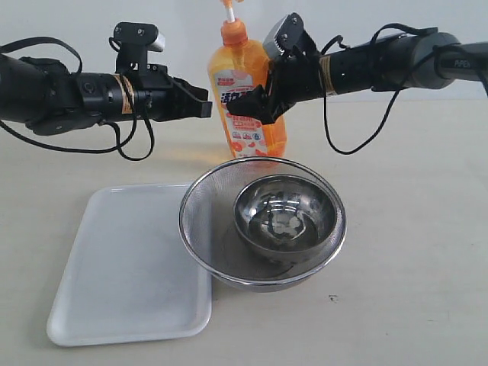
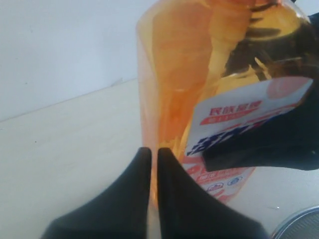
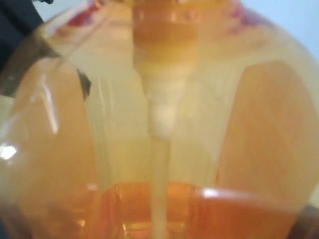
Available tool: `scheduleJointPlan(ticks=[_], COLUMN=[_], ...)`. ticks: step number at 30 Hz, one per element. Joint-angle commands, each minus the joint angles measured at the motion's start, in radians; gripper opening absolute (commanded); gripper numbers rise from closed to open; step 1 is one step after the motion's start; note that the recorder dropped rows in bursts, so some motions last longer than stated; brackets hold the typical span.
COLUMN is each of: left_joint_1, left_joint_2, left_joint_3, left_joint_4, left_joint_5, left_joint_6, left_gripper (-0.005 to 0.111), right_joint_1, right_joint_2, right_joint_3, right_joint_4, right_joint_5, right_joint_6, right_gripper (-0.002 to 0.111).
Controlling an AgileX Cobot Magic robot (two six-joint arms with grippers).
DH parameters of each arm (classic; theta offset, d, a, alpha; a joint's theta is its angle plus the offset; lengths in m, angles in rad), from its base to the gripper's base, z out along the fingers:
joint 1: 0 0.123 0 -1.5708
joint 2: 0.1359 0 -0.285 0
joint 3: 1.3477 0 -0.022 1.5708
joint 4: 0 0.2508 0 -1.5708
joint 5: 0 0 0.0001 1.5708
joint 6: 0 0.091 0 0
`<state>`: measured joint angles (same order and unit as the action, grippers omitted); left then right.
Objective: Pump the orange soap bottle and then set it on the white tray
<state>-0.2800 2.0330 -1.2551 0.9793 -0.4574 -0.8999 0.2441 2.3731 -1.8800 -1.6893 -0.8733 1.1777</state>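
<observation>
Gripping orange soap bottle w/ R fingers, L fingers narrow, bowl in strainer.

A pale cream table holds three things. A round metal mesh strainer sits near the middle. Left of the strainer lies the flat white tray, its right edge passing under the strainer's rim. Just behind the strainer the orange soap bottle stands upright, its base hidden by the rim. A small dark speck marks the tabletop in front of the strainer, to the right.
</observation>
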Motion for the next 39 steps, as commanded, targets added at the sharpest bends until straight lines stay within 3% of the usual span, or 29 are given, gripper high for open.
scheduleJointPlan(ticks=[1,16,27,39], left_joint_1=[-0.009,-0.009,-0.009,-0.009], left_joint_2=[-0.027,-0.117,-0.21,-0.353], left_joint_3=[-0.007,0.056,0.125,0.236], left_joint_4=[0.005,0.005,-0.003,-0.332], left_joint_5=[0.049,0.144,0.171,0.171], left_joint_6=[-0.002,0.021,0.054,0.383], left_gripper=[0.005,0.005,0.005,0.005], right_joint_1=[-0.005,-0.007,-0.075,-0.107], right_joint_2=[-0.054,-0.123,-0.161,-0.206], right_joint_3=[-0.007,-0.006,-0.004,-0.004], right_joint_4=[0.084,0.025,-0.005,-0.055], right_joint_5=[-0.019,0.058,0.01,-0.012], right_joint_6=[-0.028,-0.043,0.024,0.073], right_gripper=[0.0,0.0,0.0,0.0])
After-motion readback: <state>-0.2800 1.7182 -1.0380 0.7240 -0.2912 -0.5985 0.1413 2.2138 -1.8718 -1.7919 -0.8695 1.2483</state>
